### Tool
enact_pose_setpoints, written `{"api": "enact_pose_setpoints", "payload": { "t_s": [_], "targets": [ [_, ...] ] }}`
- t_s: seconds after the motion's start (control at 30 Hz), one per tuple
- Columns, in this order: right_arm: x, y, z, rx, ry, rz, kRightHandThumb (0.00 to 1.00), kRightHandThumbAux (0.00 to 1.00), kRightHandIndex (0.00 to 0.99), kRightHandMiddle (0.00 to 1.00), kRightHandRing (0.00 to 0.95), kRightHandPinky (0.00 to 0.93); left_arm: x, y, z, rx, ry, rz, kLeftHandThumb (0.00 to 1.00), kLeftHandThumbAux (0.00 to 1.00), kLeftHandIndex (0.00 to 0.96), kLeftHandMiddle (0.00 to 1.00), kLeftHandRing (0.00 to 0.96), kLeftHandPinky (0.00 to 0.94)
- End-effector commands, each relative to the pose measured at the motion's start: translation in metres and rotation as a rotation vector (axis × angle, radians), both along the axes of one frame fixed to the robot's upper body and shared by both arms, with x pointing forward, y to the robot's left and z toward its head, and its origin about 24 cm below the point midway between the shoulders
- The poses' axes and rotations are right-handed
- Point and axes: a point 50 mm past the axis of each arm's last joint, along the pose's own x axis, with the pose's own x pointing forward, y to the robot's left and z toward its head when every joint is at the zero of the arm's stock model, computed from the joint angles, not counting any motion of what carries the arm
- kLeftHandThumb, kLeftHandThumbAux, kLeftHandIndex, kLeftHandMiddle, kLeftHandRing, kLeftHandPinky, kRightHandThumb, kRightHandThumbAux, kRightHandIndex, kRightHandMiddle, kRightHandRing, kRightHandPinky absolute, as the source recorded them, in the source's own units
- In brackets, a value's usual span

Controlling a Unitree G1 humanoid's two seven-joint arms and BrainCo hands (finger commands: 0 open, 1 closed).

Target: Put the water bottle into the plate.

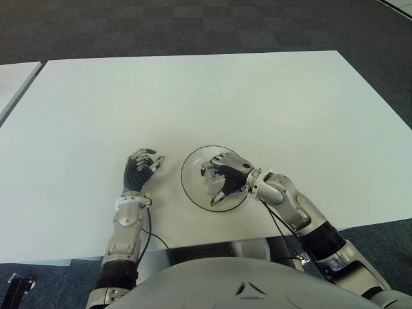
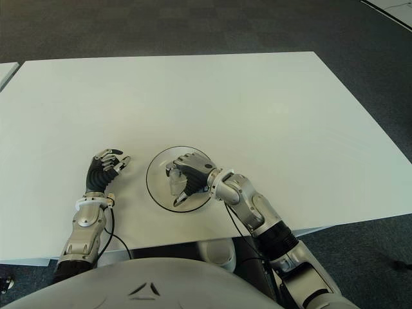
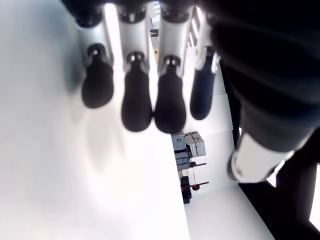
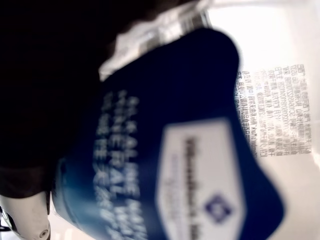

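Light is even and bright on the white table [image 1: 193, 96], with soft shadows only. The right wrist view is blurred: the bottle label [image 4: 165, 165] is out of focus.

robot hands: 2 (left robot hand [image 1: 143, 168], right robot hand [image 1: 225, 175]) | water bottle [image 4: 165, 165]: 1 | plate [image 1: 193, 168]: 1 | table [image 1: 193, 96]: 1

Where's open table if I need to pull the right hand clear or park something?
Bare table runs wide beyond the plate to the far edge, and on its right side out to the table's right edge. It is crowded only up front: right hand grips the water bottle over the plate, and left hand, fingers curled, shows just left of it.
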Motion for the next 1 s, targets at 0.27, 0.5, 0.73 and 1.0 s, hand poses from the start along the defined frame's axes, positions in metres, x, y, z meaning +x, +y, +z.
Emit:
{"api": "enact_pose_setpoints", "payload": {
  "t_s": [0.27, 0.5, 0.73, 1.0],
  "targets": [
    [-0.0044, -0.0023, -0.0047, -0.028, 0.059, -0.007, 0.682, 0.733, 0.421, 0.631, 0.643, 0.598, -0.0086, 0.0024, -0.0143, 0.001, 0.092, 0.007, 0.706, 0.715, 0.438, 0.732, 0.704, 0.705],
    [-0.0070, -0.0023, -0.0034, -0.022, 0.061, -0.027, 0.673, 0.737, 0.407, 0.455, 0.521, 0.520, -0.0080, 0.0029, -0.0143, 0.009, 0.099, 0.011, 0.706, 0.715, 0.438, 0.736, 0.707, 0.702],
    [-0.0092, -0.0034, -0.0052, -0.039, 0.107, -0.049, 0.237, 0.816, 0.136, 0.203, 0.249, 0.270, -0.0088, 0.0025, -0.0133, 0.014, 0.102, 0.014, 0.706, 0.716, 0.437, 0.732, 0.706, 0.692],
    [-0.0090, -0.0045, -0.0079, -0.065, 0.104, -0.044, 0.105, 0.820, 0.020, 0.036, 0.050, 0.059, -0.0086, 0.0024, -0.0133, 0.020, 0.096, 0.013, 0.706, 0.716, 0.437, 0.729, 0.701, 0.699]
  ]
}}
